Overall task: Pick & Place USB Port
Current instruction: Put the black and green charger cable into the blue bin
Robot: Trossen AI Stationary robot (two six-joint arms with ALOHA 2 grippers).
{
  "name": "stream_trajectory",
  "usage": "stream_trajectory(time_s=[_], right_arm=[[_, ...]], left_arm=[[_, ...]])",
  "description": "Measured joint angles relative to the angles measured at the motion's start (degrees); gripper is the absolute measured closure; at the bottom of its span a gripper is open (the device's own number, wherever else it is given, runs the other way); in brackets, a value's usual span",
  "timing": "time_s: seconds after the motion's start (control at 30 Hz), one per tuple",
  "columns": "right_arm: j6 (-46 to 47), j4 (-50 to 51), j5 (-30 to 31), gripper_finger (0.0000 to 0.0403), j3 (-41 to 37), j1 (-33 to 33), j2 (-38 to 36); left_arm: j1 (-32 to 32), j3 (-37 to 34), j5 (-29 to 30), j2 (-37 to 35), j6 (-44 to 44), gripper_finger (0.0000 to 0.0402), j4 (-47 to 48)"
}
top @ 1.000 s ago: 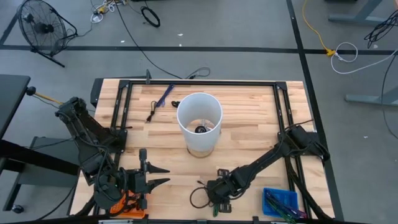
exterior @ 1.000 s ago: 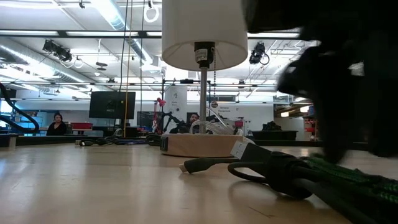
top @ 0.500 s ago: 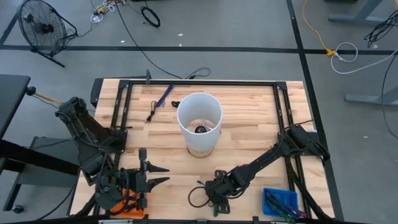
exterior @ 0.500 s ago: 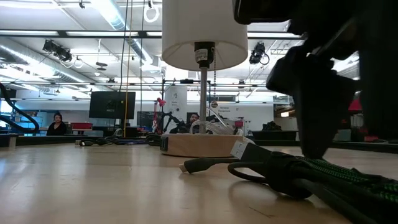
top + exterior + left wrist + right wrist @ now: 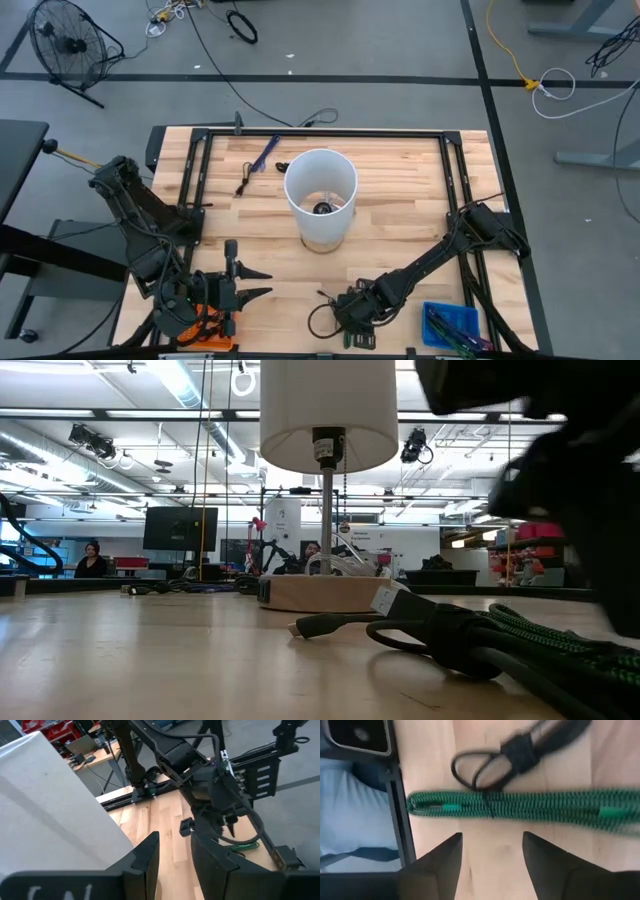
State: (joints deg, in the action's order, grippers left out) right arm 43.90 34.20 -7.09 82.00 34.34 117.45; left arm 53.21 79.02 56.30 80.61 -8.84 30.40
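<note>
The right arm reaches low across the front of the table, its wrist bent downward. The right gripper (image 5: 490,852) points straight down with its two fingers (image 5: 440,862) spread apart and nothing between them. The left arm waits folded at the front left corner, the left gripper (image 5: 172,855) level, fingers parted and empty.

From the low camera I see the right arm (image 5: 560,480) only as a dark blur, cut by the edge. The green cable (image 5: 530,806) is blurred; its connectors I cannot distinguish.
</note>
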Motion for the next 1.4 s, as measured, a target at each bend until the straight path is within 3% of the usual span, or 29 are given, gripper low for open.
stream_trajectory(time_s=[0.47, 0.8, 1.23, 1.4], right_arm=[[29.49, -2.35, 5.52, 0.0215, 0.00, 1.08, 0.74], [39.27, -5.04, 8.06, 0.0215, 0.04, 1.05, 1.43], [38.79, -6.16, 1.67, 0.0221, 0.39, 0.72, 5.55], [38.33, -0.83, -0.47, 0.0293, 0.39, 1.19, 5.51]], left_arm=[[-0.33, 0.00, -0.25, 0.00, -0.02, 0.0285, -0.04], [-0.44, 0.00, -2.45, -0.02, -1.38, 0.0285, 0.30], [-0.44, 0.00, -2.60, -0.02, -2.71, 0.0285, 1.91], [-0.44, 0.00, -2.61, -0.02, -2.67, 0.0285, 2.17]])
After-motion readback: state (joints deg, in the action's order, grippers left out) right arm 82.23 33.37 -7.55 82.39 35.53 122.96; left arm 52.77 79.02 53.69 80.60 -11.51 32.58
